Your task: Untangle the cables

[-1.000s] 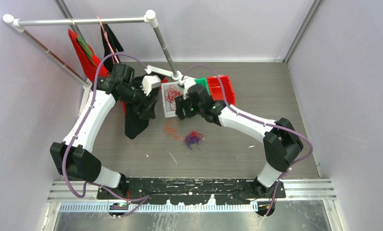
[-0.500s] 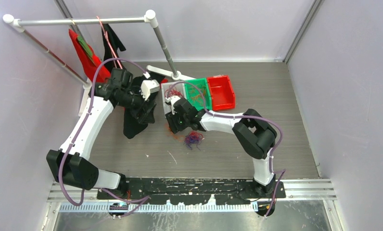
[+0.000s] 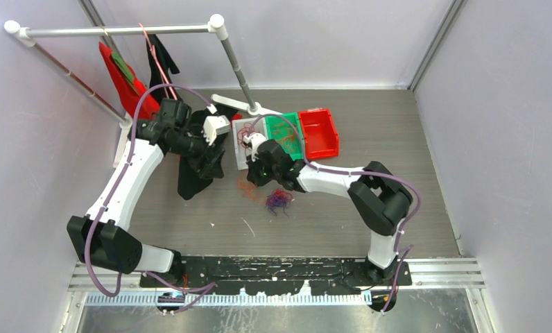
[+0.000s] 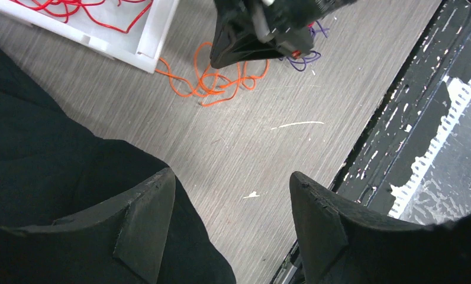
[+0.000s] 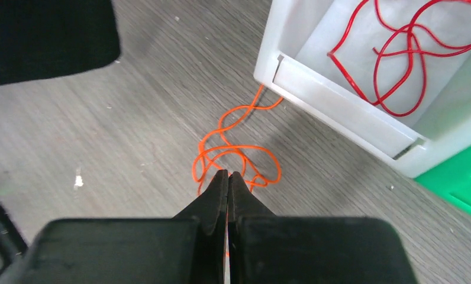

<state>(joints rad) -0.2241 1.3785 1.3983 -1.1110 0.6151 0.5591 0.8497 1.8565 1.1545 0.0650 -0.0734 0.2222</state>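
**While right tool is shut above orange cable, left tool waits wide**

Though the right tool [image 5: 227, 174] is clenched tip-to-tip w/ an orange strand showing btwn its fingers, it looks not to have the orange cable [image 5: 238, 147] in hand. That cable lies in loose loops on the bench [image 4: 251, 148], just beside the white bin [image 5: 339, 83], one end running up to the bin's corner. The left tool [image 4: 232, 177] hangs released, fingers spread, nothing in them, above bare bench next to the black garment [image 4: 44, 165].

Step in hand, prob.: lift the orange cable free. To do it well: raise slow and straight, watch the end by the bin wall doesn't snag, and keep clear of the purple cable [image 3: 279, 200], which sits near as a tight clump. A thin strand can slip from flat pads, so no jerks.

Materials: cables are thin, springy, glossy cord, holding curls rather than lying flat. The red cable [image 3: 246, 134] coils inside the white bin, which is smooth, hard plastic w/ square walls. Bench is grey w/ fine wood-grain streaks; garment is soft, matte cloth.
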